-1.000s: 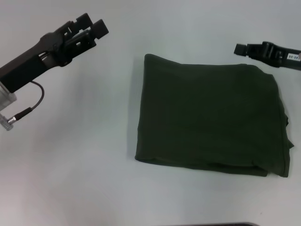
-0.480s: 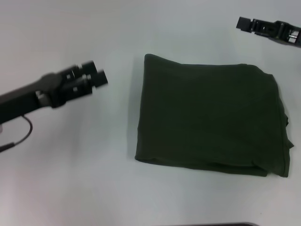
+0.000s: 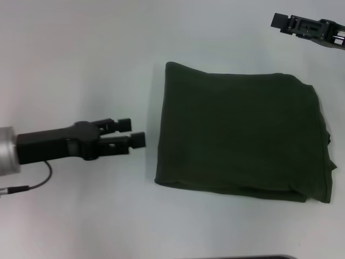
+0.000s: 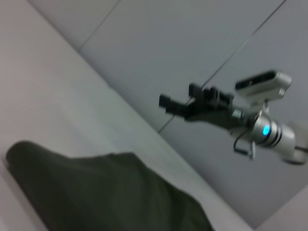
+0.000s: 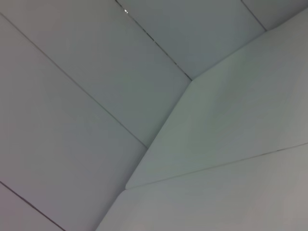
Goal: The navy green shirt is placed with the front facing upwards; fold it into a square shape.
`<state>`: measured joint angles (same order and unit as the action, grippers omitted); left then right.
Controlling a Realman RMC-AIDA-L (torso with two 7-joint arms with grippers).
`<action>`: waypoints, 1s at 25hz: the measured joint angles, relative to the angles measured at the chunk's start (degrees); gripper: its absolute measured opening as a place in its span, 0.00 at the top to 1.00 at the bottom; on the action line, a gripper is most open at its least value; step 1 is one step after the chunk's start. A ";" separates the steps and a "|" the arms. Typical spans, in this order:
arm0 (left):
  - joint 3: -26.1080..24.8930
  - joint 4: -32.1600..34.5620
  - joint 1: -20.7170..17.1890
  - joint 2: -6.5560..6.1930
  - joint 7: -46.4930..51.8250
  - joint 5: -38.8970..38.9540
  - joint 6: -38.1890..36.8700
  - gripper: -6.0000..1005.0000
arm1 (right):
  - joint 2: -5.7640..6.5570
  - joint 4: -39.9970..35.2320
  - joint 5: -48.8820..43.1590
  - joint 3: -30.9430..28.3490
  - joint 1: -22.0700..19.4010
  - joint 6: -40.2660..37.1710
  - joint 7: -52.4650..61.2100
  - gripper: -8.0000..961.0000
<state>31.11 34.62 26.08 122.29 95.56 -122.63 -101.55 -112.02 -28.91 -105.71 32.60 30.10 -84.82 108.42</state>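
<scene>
The navy green shirt [image 3: 240, 140] lies folded into a rough square on the white table, plain side up, with no lettering showing. Its layered edges bunch along the right and near sides. My left gripper [image 3: 133, 132] hovers just left of the shirt's left edge, pointing at it, open and empty. It does not touch the cloth. My right gripper [image 3: 281, 21] is held high at the far right, beyond the shirt's far right corner. The left wrist view shows the shirt [image 4: 106, 192] low down and the right gripper [image 4: 167, 102] in the air behind it.
A white table [image 3: 81, 216] surrounds the shirt, bare to the left and in front. A thin black cable [image 3: 32, 183] hangs from my left arm. The right wrist view shows only grey wall panels [image 5: 96, 96]. A dark edge [image 3: 242, 257] runs along the table's near side.
My left gripper swung from the far left of the table toward the near side, ending beside the shirt's left edge. My right gripper drew back toward the far right. The shirt stayed still.
</scene>
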 joint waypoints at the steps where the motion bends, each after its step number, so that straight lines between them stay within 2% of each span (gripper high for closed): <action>1: 1.14 -0.02 0.20 0.08 0.18 -0.19 0.88 0.08 | 0.00 -0.08 0.08 0.00 0.00 0.02 0.18 0.26; 5: 5.91 -0.28 0.85 0.21 0.86 -0.55 2.80 0.08 | -0.02 -0.97 0.14 0.01 -0.21 -0.07 1.43 0.17; 14: 8.58 -0.43 1.26 0.66 0.59 -4.40 4.74 0.09 | 0.27 -1.52 0.22 0.01 -0.40 -0.29 2.69 0.18; 19: 11.44 -0.96 1.68 1.54 0.39 -4.75 8.85 0.08 | 0.31 -1.52 0.25 0.01 -0.34 -0.33 2.72 0.18; 25: 12.42 -2.45 2.38 1.58 0.30 -4.71 9.77 0.08 | 0.41 -1.52 0.25 0.01 -0.24 -0.34 2.75 0.18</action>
<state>43.53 32.17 28.46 123.87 95.86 -127.34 -91.77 -111.61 -30.43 -105.46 32.61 29.85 -85.16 111.17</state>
